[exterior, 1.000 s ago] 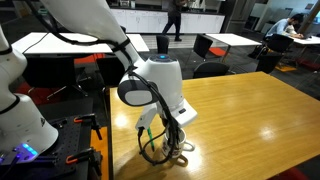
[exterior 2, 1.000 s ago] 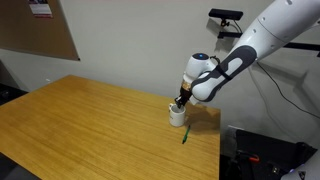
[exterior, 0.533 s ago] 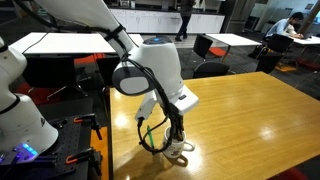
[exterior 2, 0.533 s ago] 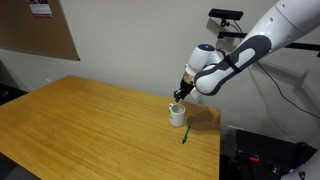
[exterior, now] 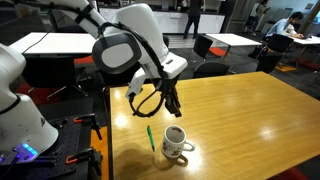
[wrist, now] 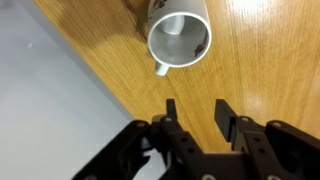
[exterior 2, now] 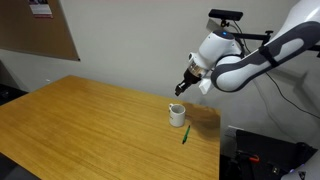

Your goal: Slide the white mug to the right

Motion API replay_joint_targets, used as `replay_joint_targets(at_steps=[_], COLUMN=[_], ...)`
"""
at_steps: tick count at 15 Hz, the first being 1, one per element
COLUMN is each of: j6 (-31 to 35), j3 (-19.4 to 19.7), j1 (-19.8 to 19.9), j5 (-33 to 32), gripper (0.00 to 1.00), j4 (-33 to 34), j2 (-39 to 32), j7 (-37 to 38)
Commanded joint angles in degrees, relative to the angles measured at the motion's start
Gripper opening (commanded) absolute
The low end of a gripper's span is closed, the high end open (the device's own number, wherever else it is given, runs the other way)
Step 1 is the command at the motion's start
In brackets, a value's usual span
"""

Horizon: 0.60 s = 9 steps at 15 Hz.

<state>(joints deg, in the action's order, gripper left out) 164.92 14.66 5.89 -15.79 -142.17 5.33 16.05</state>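
One white mug point(wrist: 180, 38), loop-handled with a dark side mark, stands upright clear of parted, empty jaws.

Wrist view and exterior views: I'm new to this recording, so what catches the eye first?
The large white robot arm dominates, its gripper hanging open above the wooden table. Below it stands the white mug, untouched, a thin green pen lying beside it.

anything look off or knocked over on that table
Nothing stands out. The white mug stands upright on the table with no spill. The green pen lies flat beside it, and the open gripper hangs above, empty.
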Motion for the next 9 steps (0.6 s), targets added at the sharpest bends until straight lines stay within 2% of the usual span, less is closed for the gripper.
replay_joint_targets(at_steps=[1,3,4,5,6,7,9], j6=[-0.9,-1.52,-1.93,-1.74,-2.14,-2.2,-3.03], j3=[-2.55,-4.08,-8.06,-8.98,-9.76,-10.03,-10.81], j1=[-0.2,-0.74,1.78,1.55,0.73,-0.54,-2.31], j5=[-4.77,-4.98,-1.9,-0.91,0.71,2.74,6.01], gripper=[0.49,0.53,0.57,0.56,0.62,0.63,0.7], j4=[-5.83,-7.83,-8.91,-9.96,-10.98,-12.02,-13.52], j2=[9.77,13.72,15.66,17.35,19.24,20.91,23.85], j7=[2.1,1.43,-1.28,-2.08,-3.53,-5.48,-8.62])
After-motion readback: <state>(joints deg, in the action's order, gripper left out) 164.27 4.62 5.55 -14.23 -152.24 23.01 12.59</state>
